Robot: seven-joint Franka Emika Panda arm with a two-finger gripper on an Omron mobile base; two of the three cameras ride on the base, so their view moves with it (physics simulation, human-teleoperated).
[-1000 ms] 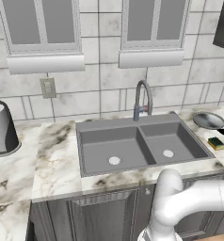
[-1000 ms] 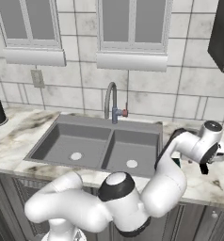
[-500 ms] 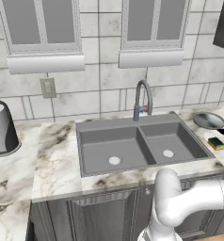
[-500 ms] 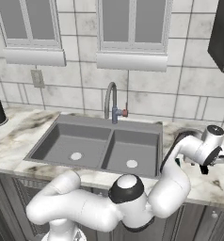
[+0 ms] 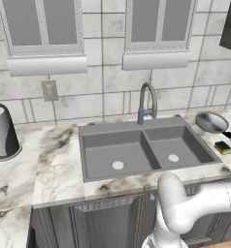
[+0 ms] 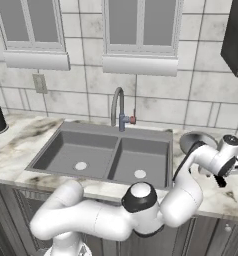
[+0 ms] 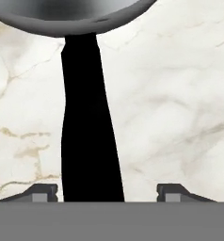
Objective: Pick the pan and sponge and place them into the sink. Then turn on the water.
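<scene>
The shiny pan sits on the marble counter right of the sink, and its bowl is at the top of the hand view. Its black handle runs down between my two fingertips. My gripper is open and straddles the handle without closing on it. From the right base view the gripper hangs just in front of the pan. The yellow and green sponge lies on the counter near the pan. No stream comes from the arched faucet.
A paper towel roll in a dark holder stands on the counter at far left. The tiled wall with two windows rises behind the sink. A dark cabinet hangs at upper right. The counter's front edge runs close below the sponge.
My hand has crept slightly right and down over the pan's handle. The pan has shifted slightly, but sponge and faucet have not moved.
</scene>
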